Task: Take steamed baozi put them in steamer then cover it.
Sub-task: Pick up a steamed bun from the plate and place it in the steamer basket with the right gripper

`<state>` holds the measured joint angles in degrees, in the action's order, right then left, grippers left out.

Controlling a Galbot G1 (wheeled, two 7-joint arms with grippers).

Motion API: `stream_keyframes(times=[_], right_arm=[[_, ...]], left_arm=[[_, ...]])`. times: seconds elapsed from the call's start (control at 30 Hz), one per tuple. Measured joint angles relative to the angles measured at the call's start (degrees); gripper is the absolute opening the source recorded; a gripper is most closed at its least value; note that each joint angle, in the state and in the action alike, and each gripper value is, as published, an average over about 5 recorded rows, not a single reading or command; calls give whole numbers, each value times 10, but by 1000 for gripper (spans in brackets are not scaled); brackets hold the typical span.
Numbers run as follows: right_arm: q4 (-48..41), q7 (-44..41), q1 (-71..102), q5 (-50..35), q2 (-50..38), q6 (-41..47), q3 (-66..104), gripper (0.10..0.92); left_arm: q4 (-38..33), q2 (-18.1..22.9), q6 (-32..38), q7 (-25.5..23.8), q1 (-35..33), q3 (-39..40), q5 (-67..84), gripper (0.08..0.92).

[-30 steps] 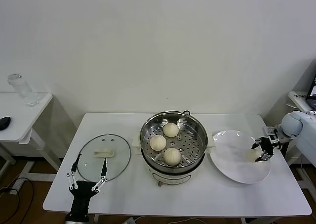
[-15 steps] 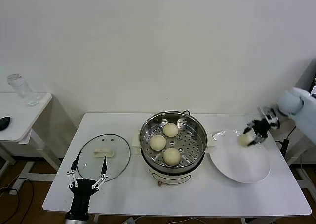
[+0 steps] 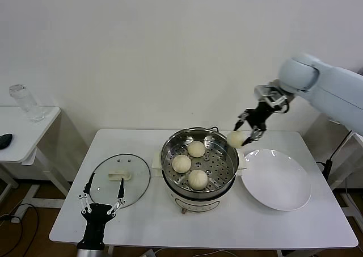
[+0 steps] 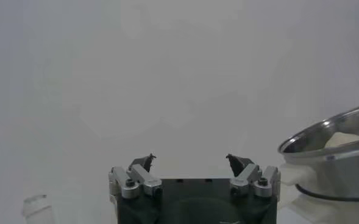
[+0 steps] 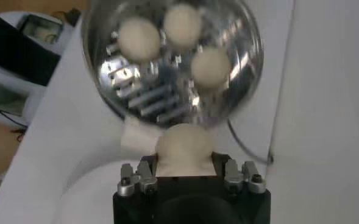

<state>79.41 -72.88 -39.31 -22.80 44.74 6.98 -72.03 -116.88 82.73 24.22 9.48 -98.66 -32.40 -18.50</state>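
Lifted clear of the white plate [image 3: 278,180] where it sat a second ago, the fourth baozi [image 3: 235,138] now hangs in the air at the steamer's [image 3: 199,139] 3 o'clock rim, clamped in the right gripper [image 3: 244,133]. That gripper's fingers are closed tight on the bun's sides; in the right wrist view the bun [image 5: 184,145] bulges pale and smooth between the fingers, with the steamer basket [image 5: 246,42] below it. The plate now holds nothing.

Three more baozi [image 3: 189,164] lie on the perforated floor of the shiny steel steamer: one toward 12 o'clock, one toward 9 and one toward 6, close together but not stacked. All are round, cream-white and unmarked. The steamer sits on its white cooker base [image 3: 195,202] at the middle of the white table [image 3: 283,226].

At 9 o'clock from the steamer, the glass cover [image 3: 120,180] lies flat on the table, its cream handle up. Just nearer than the cover, at 7 o'clock from the steamer, the left gripper [image 3: 101,194] waits with its fingers spread wide, holding nothing.
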Motion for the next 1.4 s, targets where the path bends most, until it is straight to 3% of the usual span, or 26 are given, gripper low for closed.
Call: stream_keyframes(times=[0.6,1.13,1.4], right_arm=[[21,57,24,25,71,27,-51,628],[16,69,52,66,82,31,-57,625],[23,60,57,81,75,29,-54,786]], left_arm=[[-5,-1,0,2,-6,-5,6,823],[-1,1,3,7,-7,-7,5,823],[-2,3,2,8,-7,-9,3,823]])
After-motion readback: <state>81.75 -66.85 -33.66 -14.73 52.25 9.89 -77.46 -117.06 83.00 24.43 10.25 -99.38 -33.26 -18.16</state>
